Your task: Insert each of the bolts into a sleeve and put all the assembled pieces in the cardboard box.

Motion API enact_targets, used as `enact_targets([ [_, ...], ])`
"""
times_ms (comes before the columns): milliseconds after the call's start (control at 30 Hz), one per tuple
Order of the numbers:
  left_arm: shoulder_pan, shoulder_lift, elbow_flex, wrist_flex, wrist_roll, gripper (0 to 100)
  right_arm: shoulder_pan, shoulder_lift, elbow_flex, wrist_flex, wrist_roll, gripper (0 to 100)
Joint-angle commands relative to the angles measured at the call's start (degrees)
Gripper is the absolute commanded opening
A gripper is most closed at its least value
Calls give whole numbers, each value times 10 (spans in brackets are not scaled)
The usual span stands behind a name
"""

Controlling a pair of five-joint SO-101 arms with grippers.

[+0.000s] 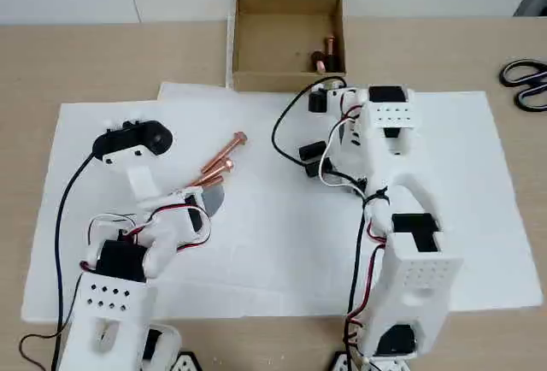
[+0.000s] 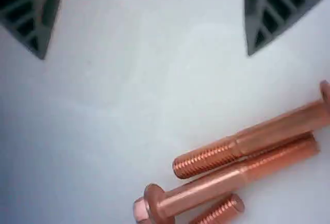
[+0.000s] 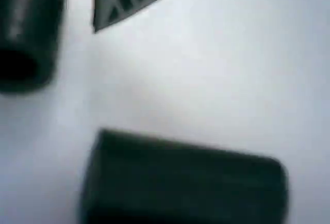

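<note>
Two black sleeves lying on the white sheet (image 3: 216, 79). The closer sleeve (image 3: 183, 180) lies on its side, its long side to the camera, edges blurred. The farther sleeve (image 3: 26, 33) sits apart from it with bare sheet between them, its open bore showing dark; contents can't be made out.

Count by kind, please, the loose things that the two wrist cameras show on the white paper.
Copper bolts: 3
Black sleeves: 2
Total: 5
</note>
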Motion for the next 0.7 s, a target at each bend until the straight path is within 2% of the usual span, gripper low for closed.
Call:
enact_targets([
  [0, 2, -5, -3, 2, -4, 234, -3, -5, -31, -7, -5, 166],
  [367, 2, -5, 2, 0, -4, 234, -2, 0, -28, -29, -5, 166],
  [667, 2, -5, 3, -1, -4, 234, 2, 63, -28, -34, -5, 165],
])
